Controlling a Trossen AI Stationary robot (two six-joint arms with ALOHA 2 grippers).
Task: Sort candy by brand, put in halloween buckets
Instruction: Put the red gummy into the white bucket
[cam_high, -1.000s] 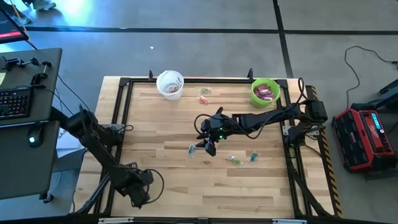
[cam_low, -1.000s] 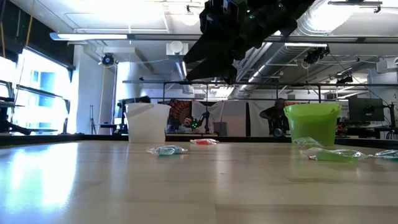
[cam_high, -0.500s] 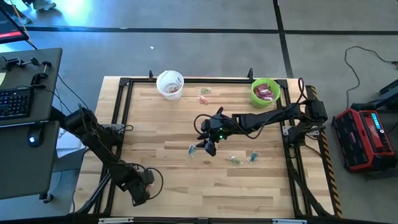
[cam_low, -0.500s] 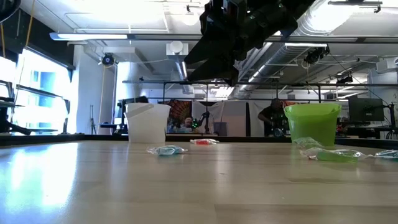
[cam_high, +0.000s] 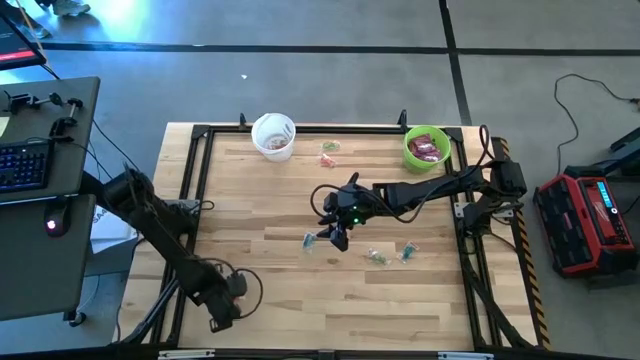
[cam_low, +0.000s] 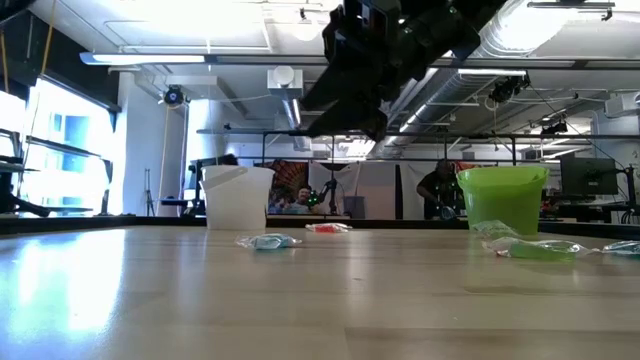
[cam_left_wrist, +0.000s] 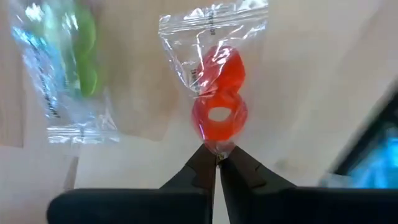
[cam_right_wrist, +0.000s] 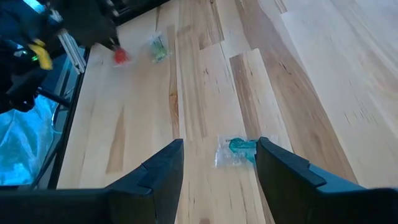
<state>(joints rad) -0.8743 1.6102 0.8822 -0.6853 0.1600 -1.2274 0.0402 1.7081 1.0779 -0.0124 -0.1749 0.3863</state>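
The right gripper (cam_high: 337, 236) hangs with its jaws wide over the wooden table (cam_high: 270, 290), above a bluish clear-wrapped candy (cam_right_wrist: 238, 150). It is well apart from the white translucent bucket (cam_high: 273, 135) and the lime green bucket (cam_high: 427, 148). The left wrist view shows the left gripper (cam_left_wrist: 217, 163) pinched on the wrapper edge of a red ring candy (cam_left_wrist: 219, 99), with a green wrapped candy (cam_left_wrist: 74, 50) beside it.

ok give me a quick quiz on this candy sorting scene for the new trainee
1. True or false: the lime green bucket already holds magenta packets.
2. Which arm's gripper is nearest the teal candy?
3. The other bucket is: A white, B orange, C black.

Key: 1 true; 2 the right gripper, its fingers open; 3 A.
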